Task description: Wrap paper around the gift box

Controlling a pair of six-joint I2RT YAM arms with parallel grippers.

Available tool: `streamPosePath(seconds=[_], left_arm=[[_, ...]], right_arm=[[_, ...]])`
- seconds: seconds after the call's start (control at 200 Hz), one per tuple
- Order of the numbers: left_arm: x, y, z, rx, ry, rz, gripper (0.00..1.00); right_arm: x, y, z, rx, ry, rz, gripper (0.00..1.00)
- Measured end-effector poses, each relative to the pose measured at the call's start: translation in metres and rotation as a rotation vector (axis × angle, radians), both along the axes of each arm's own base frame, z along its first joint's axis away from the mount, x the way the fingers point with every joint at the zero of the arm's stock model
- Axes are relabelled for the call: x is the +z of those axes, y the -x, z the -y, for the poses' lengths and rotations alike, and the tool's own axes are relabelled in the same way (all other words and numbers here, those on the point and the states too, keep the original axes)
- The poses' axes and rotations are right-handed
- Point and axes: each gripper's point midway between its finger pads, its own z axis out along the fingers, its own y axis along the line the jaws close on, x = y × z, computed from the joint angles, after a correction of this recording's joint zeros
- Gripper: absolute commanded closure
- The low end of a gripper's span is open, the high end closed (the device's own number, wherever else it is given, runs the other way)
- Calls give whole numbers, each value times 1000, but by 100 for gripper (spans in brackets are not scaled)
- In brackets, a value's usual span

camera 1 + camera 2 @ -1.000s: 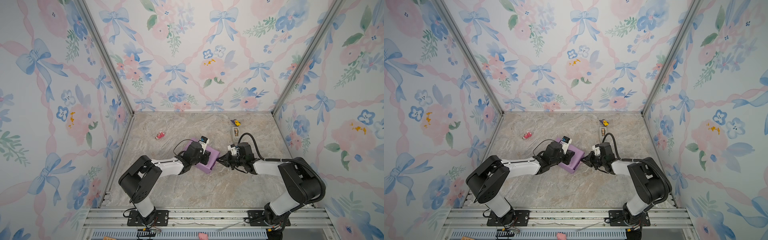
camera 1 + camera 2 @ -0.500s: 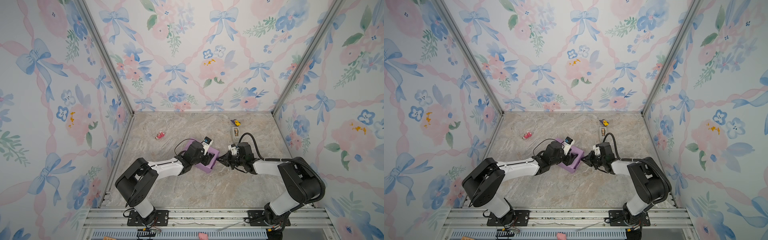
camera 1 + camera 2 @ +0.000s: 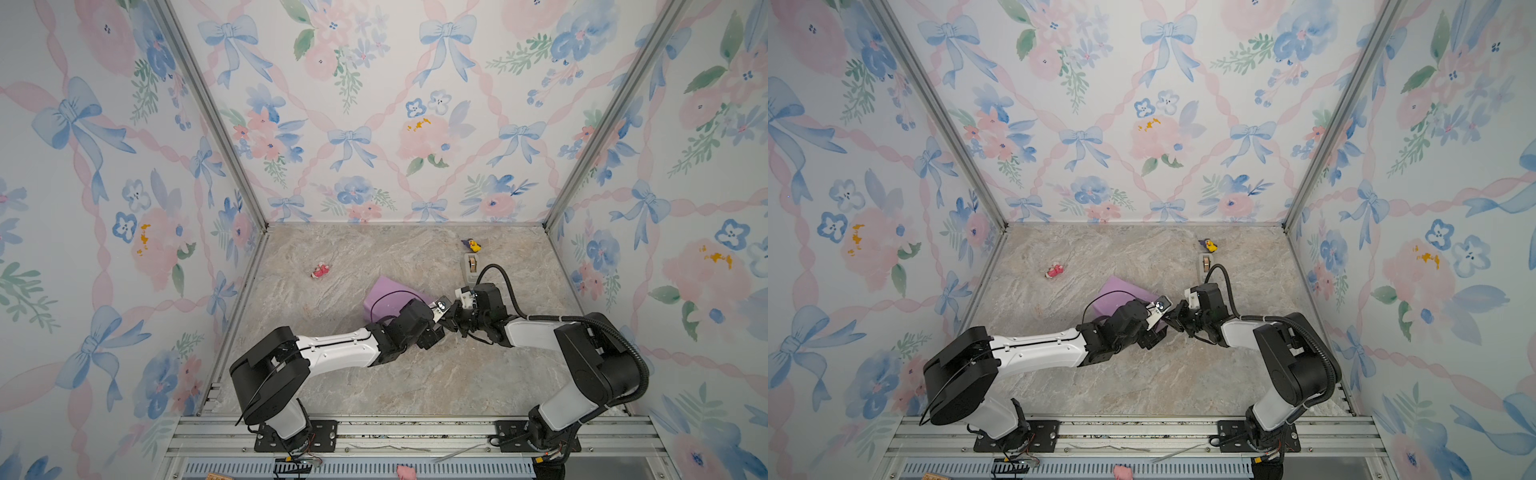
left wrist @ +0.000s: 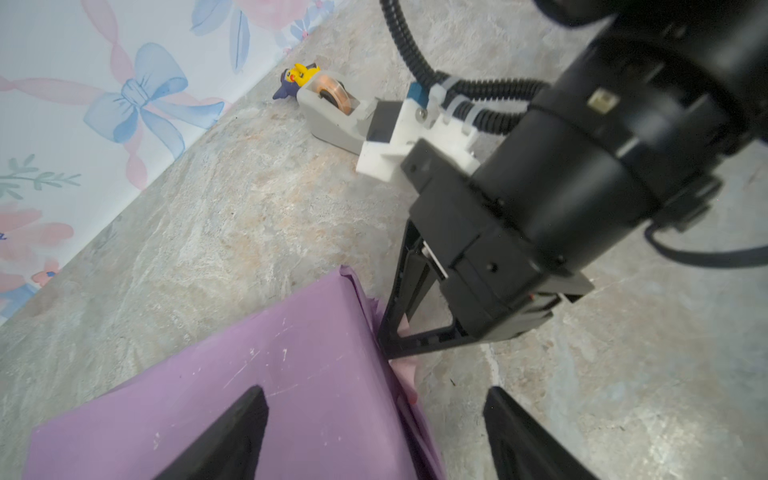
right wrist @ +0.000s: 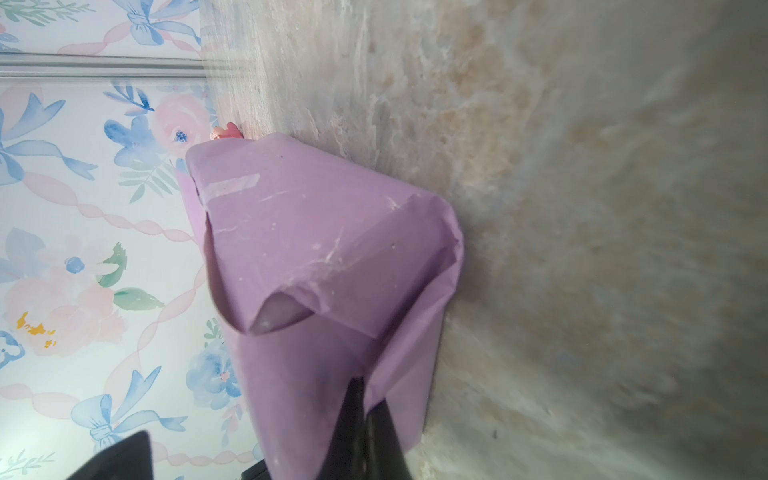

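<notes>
The main risk here is the end fold springing open. The paper point(image 5: 324, 232) is thin and creased, and a loose pleat is bulging off the face of the parcel point(image 3: 386, 299) in the right wrist view. Only 1 short strip of clear tape point(image 5: 232, 187) is showing on it. If the right gripper point(image 4: 387, 351) is pulling away before more tape is going on, that flap is likely unfolding. Its jaws are pressed together. The tips are touching the parcel's side, just where a pale pink sliver of the sheet's other face is peeking out at table level. Whether any paper is pinched between them I cannot tell. A hard push there could be sliding the light parcel across the smooth marbled table point(image 3: 374, 386), or tearing the fold.

The left gripper point(image 4: 374, 390) is spread wide and holding nothing. 1 of its black tapered fingers point(image 4: 245, 432) is hanging over the lilac top and the other over bare table. Closing carelessly, it could be crumpling the corner.

The gift box is hidden inside the paper, sitting mid-table in both top views, well apart from the grey tape dispenser point(image 3: 471, 264) near the back. The wrap is looking matte lilac with white scuff lines, crisp along the top edge and soft and rumpled at the end.
</notes>
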Motion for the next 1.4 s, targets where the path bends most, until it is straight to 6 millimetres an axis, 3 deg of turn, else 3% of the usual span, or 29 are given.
streamPosePath(seconds=[0.21,0.45,0.865,1.11,1.29,1.4], left_arm=[[-20,-5,-14,73,-99,20,14],[-35,1,-16,78,-143,19,14],[-45,-4,-19,137,-159,55,16],[-44,-12,-22,205,-137,85,34],[-43,-14,-25,229,-108,103,42],[-43,-14,-26,238,-85,111,45]], right_arm=[[-2,0,0,0,2,-5,100],[-2,0,0,0,2,-5,100],[-2,0,0,1,2,-5,100],[-1,1,-3,7,-1,1,100],[4,0,-3,7,-7,16,77],[18,-3,2,9,-7,61,66]])
